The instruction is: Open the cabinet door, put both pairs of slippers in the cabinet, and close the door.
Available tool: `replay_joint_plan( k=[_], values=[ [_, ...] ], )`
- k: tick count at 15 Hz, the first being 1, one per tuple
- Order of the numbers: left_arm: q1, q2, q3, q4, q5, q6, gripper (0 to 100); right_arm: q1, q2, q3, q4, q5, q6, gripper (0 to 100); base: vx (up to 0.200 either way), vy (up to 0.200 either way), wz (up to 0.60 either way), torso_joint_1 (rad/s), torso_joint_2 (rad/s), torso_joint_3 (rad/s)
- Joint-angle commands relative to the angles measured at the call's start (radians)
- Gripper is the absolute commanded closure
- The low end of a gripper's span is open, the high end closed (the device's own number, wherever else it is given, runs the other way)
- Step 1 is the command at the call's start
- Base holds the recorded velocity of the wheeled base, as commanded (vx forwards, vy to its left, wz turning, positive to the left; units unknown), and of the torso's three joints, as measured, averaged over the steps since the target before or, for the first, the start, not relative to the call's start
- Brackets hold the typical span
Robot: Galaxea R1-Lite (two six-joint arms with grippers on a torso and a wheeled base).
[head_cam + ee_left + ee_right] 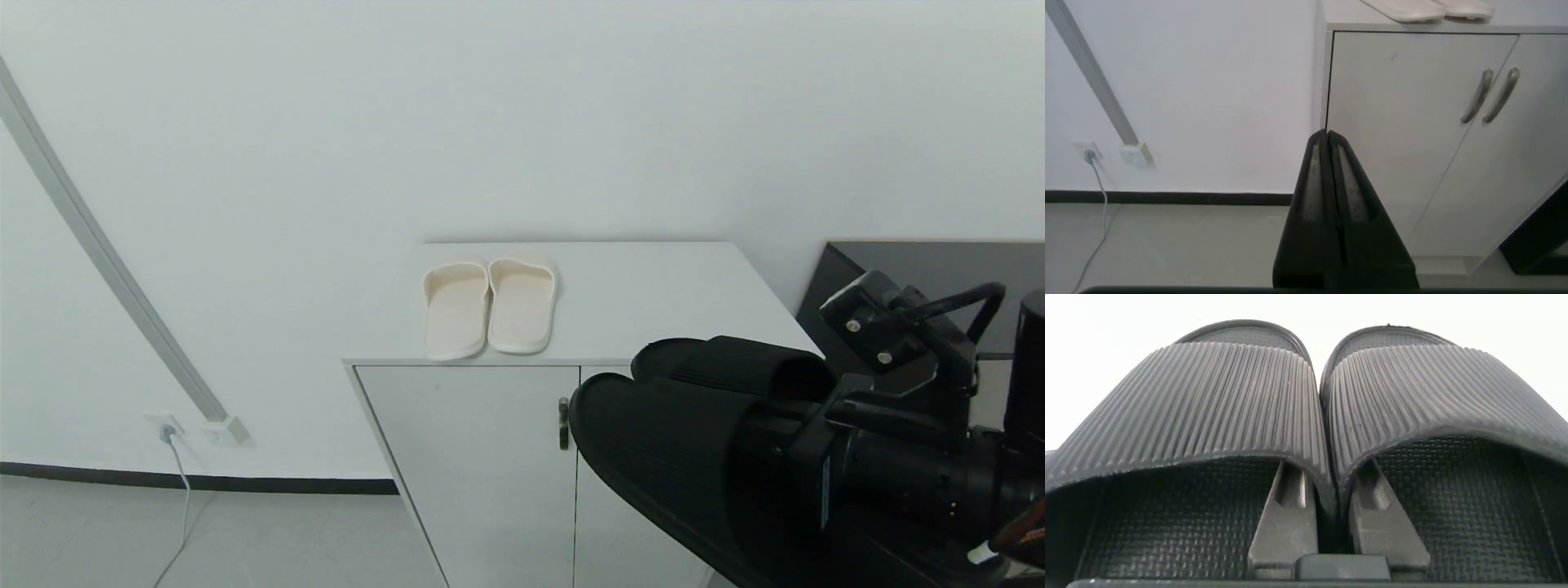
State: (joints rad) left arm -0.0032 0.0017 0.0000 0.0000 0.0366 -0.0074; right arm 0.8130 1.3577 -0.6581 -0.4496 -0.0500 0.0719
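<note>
We hold the black slippers (678,441) in the right tool (1328,490). One finger (1286,518) sits inside each slipper under its ribbed strap, and the straps' inner edges are pinched between the two fingers, so the tool is gripping the pair. The two slippers lie side by side in the air before the cabinet (653,286). In the head view they cover part of the right door (604,523) and the front right of the cabinet top. We cannot tell whether they touch the cabinet.

The white slippers (490,306) rest on the cabinet top, side by side and touching. Their heels are at the front edge above the left door (473,457) and their straps point toward the wall.

Both doors are shut, with the two handles (1490,94) close together at the middle seam. What the cabinet holds is hidden from us.

Our left tool (1327,143) has its fingers pressed flat together with nothing between them. It hangs below the level of the cabinet top, apart from the doors, and in its own view the cabinet's left front corner stands behind its tip.

On the wall left of the cabinet a grey strip (98,245) runs down at a slant to a small box. A socket (166,425) beside it has a cable (184,490) plugged in, which drops to the floor. Right of the cabinet stands a dark surface (922,261).
</note>
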Motion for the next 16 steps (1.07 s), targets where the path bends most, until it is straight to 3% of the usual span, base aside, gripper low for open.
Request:
replay_joint_plan(
  k=[1,16],
  values=[
    [0.0,0.0,0.0,0.0,0.0,0.0,100,0.0,0.0,0.014,-0.001,0.016,0.0,100,-0.2,0.0,0.0,-0.007,-0.01,0.007],
    [0.0,0.0,0.0,0.0,0.0,0.0,100,-0.003,0.003,0.044,-0.014,0.05,-0.017,100,0.0,0.0,0.0,0.0,0.0,0.0]
  ],
)
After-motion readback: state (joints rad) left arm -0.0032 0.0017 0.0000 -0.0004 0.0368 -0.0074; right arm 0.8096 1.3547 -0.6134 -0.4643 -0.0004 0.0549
